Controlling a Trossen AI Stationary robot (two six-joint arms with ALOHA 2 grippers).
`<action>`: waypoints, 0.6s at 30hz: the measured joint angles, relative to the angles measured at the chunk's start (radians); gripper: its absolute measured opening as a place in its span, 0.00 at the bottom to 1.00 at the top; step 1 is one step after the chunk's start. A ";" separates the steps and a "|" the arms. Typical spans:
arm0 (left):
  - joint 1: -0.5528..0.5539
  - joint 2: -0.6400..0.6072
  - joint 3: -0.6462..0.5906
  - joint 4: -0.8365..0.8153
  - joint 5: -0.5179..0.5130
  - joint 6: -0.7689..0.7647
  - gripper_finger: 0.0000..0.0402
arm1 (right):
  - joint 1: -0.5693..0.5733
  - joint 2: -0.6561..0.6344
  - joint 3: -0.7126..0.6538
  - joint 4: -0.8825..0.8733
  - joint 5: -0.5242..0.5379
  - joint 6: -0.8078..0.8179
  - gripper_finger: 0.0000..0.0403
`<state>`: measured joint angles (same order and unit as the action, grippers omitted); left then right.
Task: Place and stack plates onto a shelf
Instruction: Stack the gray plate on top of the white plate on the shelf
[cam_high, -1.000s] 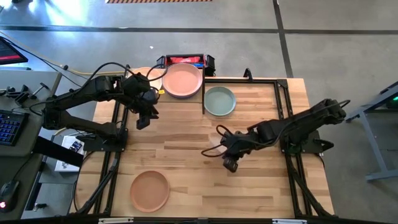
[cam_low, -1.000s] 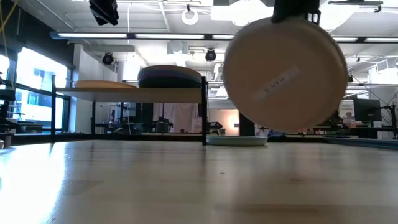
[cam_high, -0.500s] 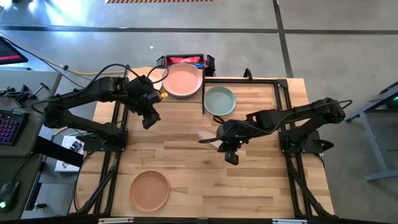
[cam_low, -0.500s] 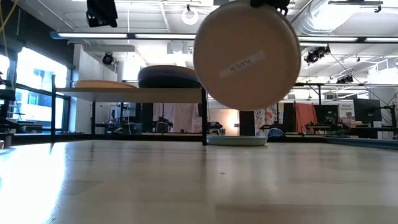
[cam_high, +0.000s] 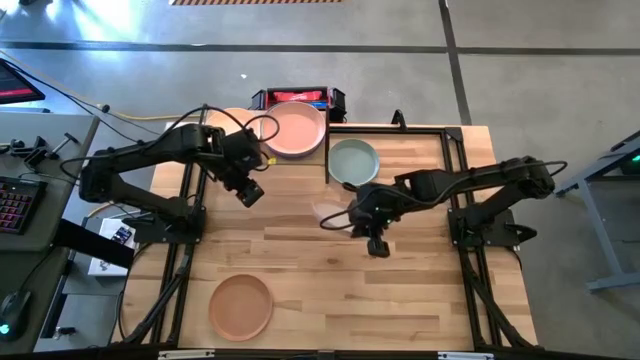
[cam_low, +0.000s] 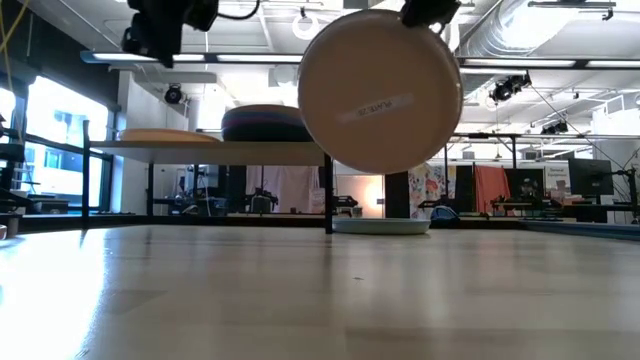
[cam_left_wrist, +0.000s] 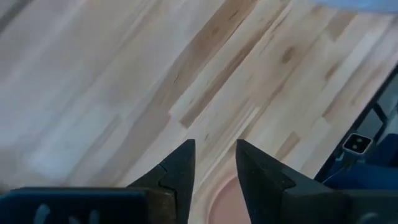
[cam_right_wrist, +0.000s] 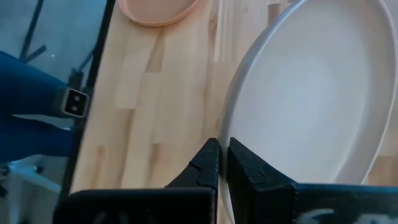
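- Overhead, the right gripper (cam_high: 352, 219) holds the beige plate (cam_high: 328, 215) on edge mid-table, near the grey-green plate (cam_high: 354, 162); the left gripper (cam_high: 250, 194) hovers beside the shelf (cam_high: 252, 118); a brown plate (cam_high: 240, 306) lies near-left.
- Low down, the beige plate (cam_low: 380, 92) hangs upright, level with the shelf (cam_low: 220, 146) and its stack (cam_low: 273, 123).
- Left wrist: fingers (cam_left_wrist: 177, 171) slightly apart, empty.
- Right wrist: fingers (cam_right_wrist: 209, 163) pinch the rim; so thin a grip may let the plate swing, slip, or strike the shelf edge.
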<state>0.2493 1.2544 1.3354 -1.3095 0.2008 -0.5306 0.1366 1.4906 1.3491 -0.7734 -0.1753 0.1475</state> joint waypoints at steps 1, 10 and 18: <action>0.000 0.004 0.000 -0.017 0.000 -0.019 0.27 | -0.007 0.000 0.000 0.001 0.001 -0.017 0.00; -0.006 0.016 0.000 -0.043 0.038 -0.285 0.30 | -0.032 0.000 0.000 0.007 -0.002 -0.306 0.00; -0.009 0.021 0.000 -0.011 0.095 -0.469 0.29 | -0.032 0.000 0.000 0.028 -0.009 -0.635 0.00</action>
<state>0.2401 1.2752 1.3350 -1.3206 0.2963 -0.9997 0.1047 1.4906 1.3491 -0.7453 -0.1841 -0.4872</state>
